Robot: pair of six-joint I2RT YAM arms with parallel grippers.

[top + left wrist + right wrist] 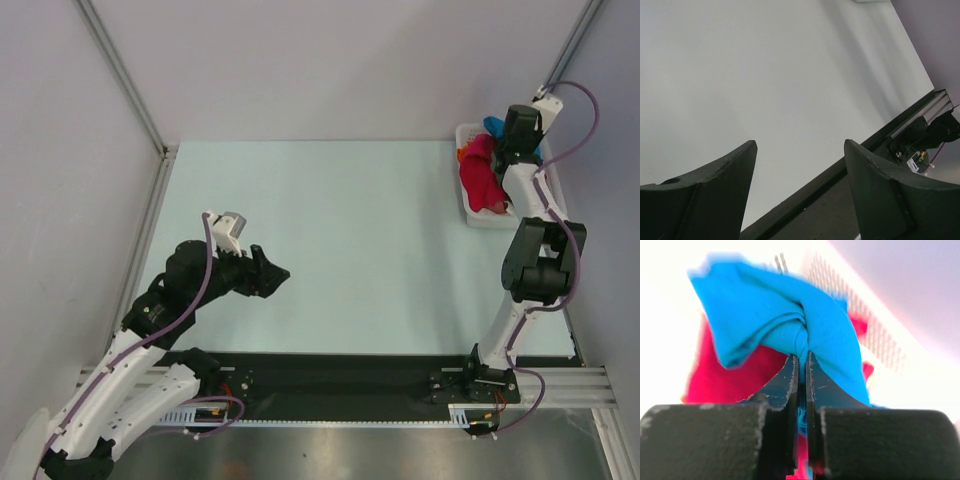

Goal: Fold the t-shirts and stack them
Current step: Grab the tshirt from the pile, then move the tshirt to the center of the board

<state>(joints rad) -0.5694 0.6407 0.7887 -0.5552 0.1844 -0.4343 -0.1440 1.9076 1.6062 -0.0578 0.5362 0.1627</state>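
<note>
My right gripper (pixel 801 356) is shut on a bunched fold of the bright blue t-shirt (pixel 775 315), over the white lattice basket (pixel 468 205) at the table's far right. The crimson-pink t-shirt (pixel 715 375) lies under the blue one; it also shows in the top view (pixel 480 178), filling the basket. A bit of blue cloth (pixel 493 126) and an orange scrap (pixel 461 153) show beside the right wrist (pixel 520 135). My left gripper (pixel 275 275) is open and empty, high over the bare table, left of centre; in its wrist view (pixel 800 145) nothing lies between the fingers.
The pale green table top (pixel 340 240) is bounded by grey walls with metal corner rails. A black strip and the aluminium base rail (pixel 350 385) run along the near edge, also seen in the left wrist view (pixel 920 115). The basket's lattice wall (pixel 875 325) stands behind the cloth.
</note>
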